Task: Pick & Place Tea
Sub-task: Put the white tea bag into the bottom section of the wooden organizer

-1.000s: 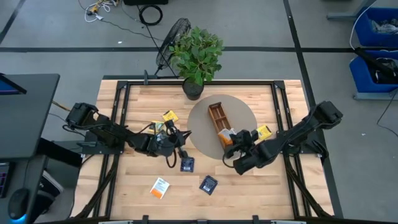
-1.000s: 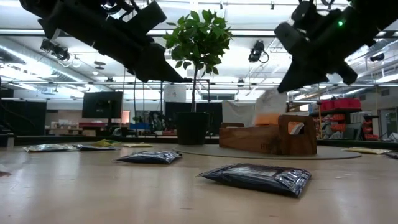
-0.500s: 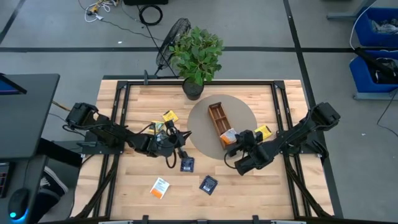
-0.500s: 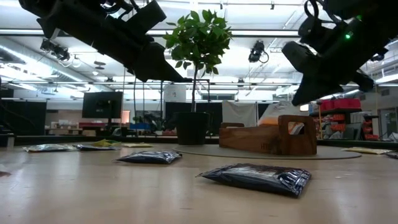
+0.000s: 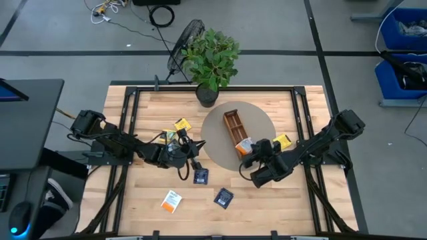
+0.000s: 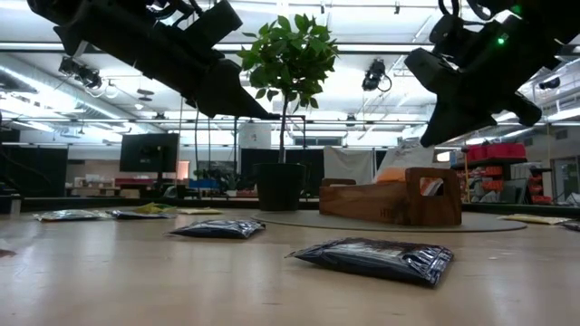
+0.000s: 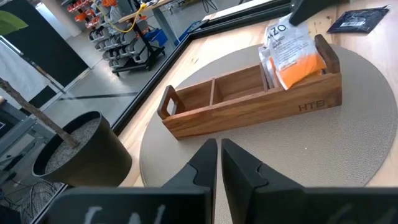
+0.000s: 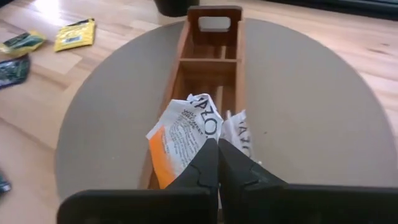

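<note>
The long wooden tray (image 5: pixel 233 125) lies on a round grey mat. Two orange-and-white tea sachets (image 8: pixel 185 138) stand crumpled in its near compartment, leaning on its walls (image 7: pixel 291 51). My right gripper (image 8: pixel 217 148) is shut and holds one of them by its upper edge; the low view shows it (image 6: pixel 435 136) clear of the tray (image 6: pixel 390 201). My left gripper (image 7: pixel 219 154) is shut and hangs left of the mat (image 5: pixel 197 147). Loose sachets lie flat on the table: navy (image 5: pixel 201 176) (image 5: pixel 223 197), orange-and-white (image 5: pixel 171 201), yellow (image 5: pixel 181 125) (image 5: pixel 283 141), green-and-black (image 5: pixel 170 136).
A potted plant (image 5: pixel 210 57) stands at the table's far edge, just beyond the mat (image 5: pixel 215 143). A black metal frame (image 5: pixel 127 100) runs around the wooden tabletop. Bare wood shows along the near edge to the right of the navy sachets.
The orange-and-white sachet has sunk lower into the tray's near compartment. My right gripper has shifted a little above the tray. My left arm has kept still.
</note>
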`<act>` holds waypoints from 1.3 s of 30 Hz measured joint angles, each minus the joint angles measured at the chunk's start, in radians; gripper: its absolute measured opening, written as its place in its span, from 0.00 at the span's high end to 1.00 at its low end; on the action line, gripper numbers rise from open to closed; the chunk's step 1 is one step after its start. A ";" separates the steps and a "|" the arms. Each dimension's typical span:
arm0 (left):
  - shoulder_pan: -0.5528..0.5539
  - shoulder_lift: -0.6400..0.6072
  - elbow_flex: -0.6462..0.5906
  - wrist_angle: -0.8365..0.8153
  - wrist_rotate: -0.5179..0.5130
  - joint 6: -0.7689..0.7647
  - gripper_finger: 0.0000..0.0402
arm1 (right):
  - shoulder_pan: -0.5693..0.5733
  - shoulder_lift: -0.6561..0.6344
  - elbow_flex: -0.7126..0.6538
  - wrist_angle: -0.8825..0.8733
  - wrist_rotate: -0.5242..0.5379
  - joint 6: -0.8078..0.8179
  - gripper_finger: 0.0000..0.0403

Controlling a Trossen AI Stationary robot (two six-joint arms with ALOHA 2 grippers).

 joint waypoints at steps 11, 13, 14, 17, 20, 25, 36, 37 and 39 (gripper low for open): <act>0.002 0.000 0.000 0.001 0.000 -0.007 0.94 | -0.017 0.000 0.012 -0.035 0.003 0.014 1.00; 0.002 0.000 0.000 0.002 0.000 -0.008 0.94 | -0.017 0.000 0.019 -0.031 -0.006 0.012 1.00; 0.002 0.000 0.000 0.002 0.000 -0.014 0.94 | -0.016 0.000 0.023 -0.025 -0.014 0.011 1.00; 0.002 0.000 0.000 0.005 0.000 -0.025 0.94 | -0.016 0.000 0.024 0.008 -0.033 -0.031 1.00; 0.002 0.000 0.000 0.005 0.003 -0.026 0.94 | -0.020 0.006 0.024 0.039 -0.059 -0.059 1.00; 0.002 0.000 0.000 0.004 0.004 -0.026 0.94 | -0.027 0.021 0.024 0.048 -0.097 -0.069 0.99; 0.002 0.000 0.000 0.004 0.004 -0.026 0.94 | -0.038 0.016 0.024 0.058 -0.094 -0.186 0.86; 0.002 0.000 0.000 0.004 0.004 -0.026 0.94 | -0.041 0.010 0.024 0.060 -0.090 -0.206 0.84; 0.002 0.000 0.000 0.004 0.004 -0.026 0.94 | -0.047 -0.001 0.024 0.061 -0.088 -0.232 0.80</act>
